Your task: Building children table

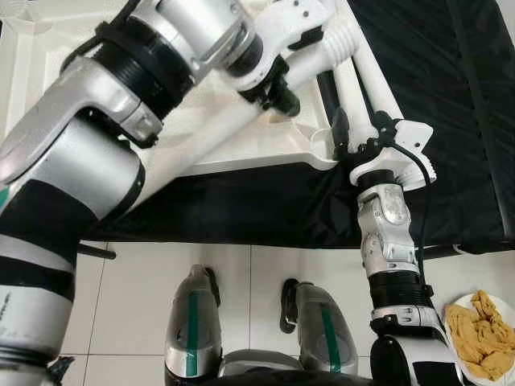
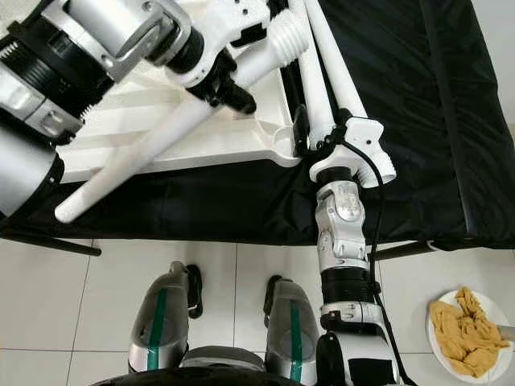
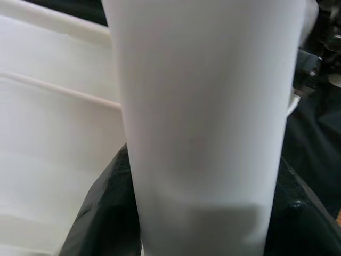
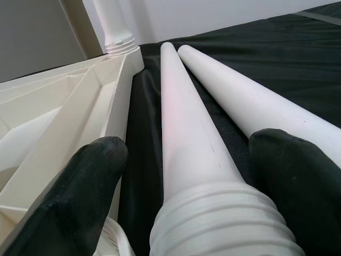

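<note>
Jaws of the left gripper (image 2: 228,87) clamp one long white plastic table leg (image 2: 145,153) above the upturned white plastic tabletop (image 2: 241,137) for fitting, while the right gripper (image 4: 186,176), beside that tabletop's corner, straddles a second white leg (image 4: 184,122) with wide jaws.

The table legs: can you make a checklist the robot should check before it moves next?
1. Left pincer holding a table leg: ok, fingers wrap it.
2. Tabletop lying upside down on the black cloth: ok.
3. Right pincer around a loose leg: ok, open, a finger on each side.
4. Corner socket free for a leg: cannot tell.
5. One leg already screwed in: ok, it stands upright.
</note>
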Robot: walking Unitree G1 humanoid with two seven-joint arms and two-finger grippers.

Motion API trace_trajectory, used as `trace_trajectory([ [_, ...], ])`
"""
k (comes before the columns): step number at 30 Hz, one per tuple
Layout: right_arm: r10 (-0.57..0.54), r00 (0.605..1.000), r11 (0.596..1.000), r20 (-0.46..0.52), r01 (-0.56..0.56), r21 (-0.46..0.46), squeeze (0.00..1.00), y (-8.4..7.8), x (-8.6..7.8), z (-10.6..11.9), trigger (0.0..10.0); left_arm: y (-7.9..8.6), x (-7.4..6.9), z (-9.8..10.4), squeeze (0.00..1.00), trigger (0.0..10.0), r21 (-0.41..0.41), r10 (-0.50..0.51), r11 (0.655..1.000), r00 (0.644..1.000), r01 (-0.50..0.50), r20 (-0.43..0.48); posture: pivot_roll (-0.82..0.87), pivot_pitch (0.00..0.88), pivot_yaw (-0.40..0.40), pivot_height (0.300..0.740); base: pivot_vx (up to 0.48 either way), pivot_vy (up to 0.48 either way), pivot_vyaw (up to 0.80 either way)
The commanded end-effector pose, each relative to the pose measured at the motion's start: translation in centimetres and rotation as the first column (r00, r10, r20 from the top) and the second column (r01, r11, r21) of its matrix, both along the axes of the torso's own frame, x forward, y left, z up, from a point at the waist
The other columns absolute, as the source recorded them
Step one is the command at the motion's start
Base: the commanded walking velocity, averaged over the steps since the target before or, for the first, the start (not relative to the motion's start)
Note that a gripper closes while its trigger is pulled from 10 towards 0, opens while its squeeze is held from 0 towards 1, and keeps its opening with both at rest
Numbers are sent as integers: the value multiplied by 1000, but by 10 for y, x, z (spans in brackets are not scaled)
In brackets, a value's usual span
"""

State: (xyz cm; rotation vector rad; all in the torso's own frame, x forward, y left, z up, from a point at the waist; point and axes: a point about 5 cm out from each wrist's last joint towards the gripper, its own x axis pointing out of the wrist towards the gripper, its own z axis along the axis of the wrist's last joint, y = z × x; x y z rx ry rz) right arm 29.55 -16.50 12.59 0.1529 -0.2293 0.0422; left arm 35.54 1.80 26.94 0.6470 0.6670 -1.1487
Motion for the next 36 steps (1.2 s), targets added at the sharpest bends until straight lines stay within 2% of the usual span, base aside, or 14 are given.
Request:
trace_trajectory([
  [1, -3, 998, 1000, -60, 3, -1, 0, 3, -3, -15, 10000, -5, -3, 7, 0, 10000, 11, -171, 985, 981, 172, -88, 103, 108, 65, 740, 0, 0, 0],
  [2, -3, 998, 1000, -60, 3, -1, 0, 3, -3, -15, 10000, -5, -3, 7, 0, 10000, 11, -171, 985, 981, 172, -88, 103, 108, 65, 740, 0, 0, 0],
  [5, 2, 998, 1000, -60, -2, 2, 0, 6, -2, -15, 10000, -2, 12, 6, 0, 10000, 78, -139, 988, 989, 136, 43, 103, 106, 69, 740, 0, 0, 0],
  [7, 3, 998, 1000, -60, -3, 3, 0, 6, -2, -15, 10000, -2, 15, 6, 0, 10000, 86, -130, 989, 989, 124, 68, 103, 106, 69, 740, 0, 0, 0],
  [14, -4, 998, 1000, -62, 4, -1, 0, 6, -5, -18, 10000, -15, 8, -1, 0, 10000, 78, -196, 978, 980, 192, 45, 94, 102, 79, 740, 0, 0, 0],
  [15, -5, 998, 1000, -62, 5, -1, 0, 6, -5, -18, 10000, -15, 9, -3, 686, 10000, 83, -200, 977, 979, 196, 46, 93, 101, 80, 740, 0, 0, 0],
  [16, -7, 998, 1000, -61, 7, -1, 0, 6, -5, -18, 10000, -15, 9, -8, 1000, 10000, 91, -200, 976, 979, 196, 38, 88, 100, 83, 740, 0, 0, 0],
  [21, -14, 998, 1000, -56, 14, 0, 0, 7, -6, -18, 10000, -16, 11, -30, 1000, 10000, 115, -195, 975, 981, 192, 18, 82, 96, 90, 740, 0, 0, 0],
  [24, -16, 998, 1000, -56, 16, 1, 0, 7, -7, -19, 10000, -16, 11, -36, 1000, 10000, 119, -197, 974, 980, 194, 11, 79, 93, 91, 740, 0, 0, 0],
  [28, -17, 998, 1000, -56, 17, 2, 0, 8, -8, -19, 10000, -15, 13, -41, 1000, 10000, 118, -180, 978, 982, 173, 53, 78, 92, 89, 740, 0, 0, 0],
  [29, -16, 998, 1000, -56, 16, 3, 0, 8, -8, -19, 10000, -15, 13, -40, 0, 10000, 103, -170, 981, 984, 164, 55, 78, 92, 86, 740, 0, 0, 0],
  [36, -8, 998, 1000, -56, 8, 1, 0, 8, -7, -19, 10000, -12, 12, -49, 0, 10000, 70, -136, 988, 991, 136, -6, 83, 90, 74, 740, 0, 0, 0],
])
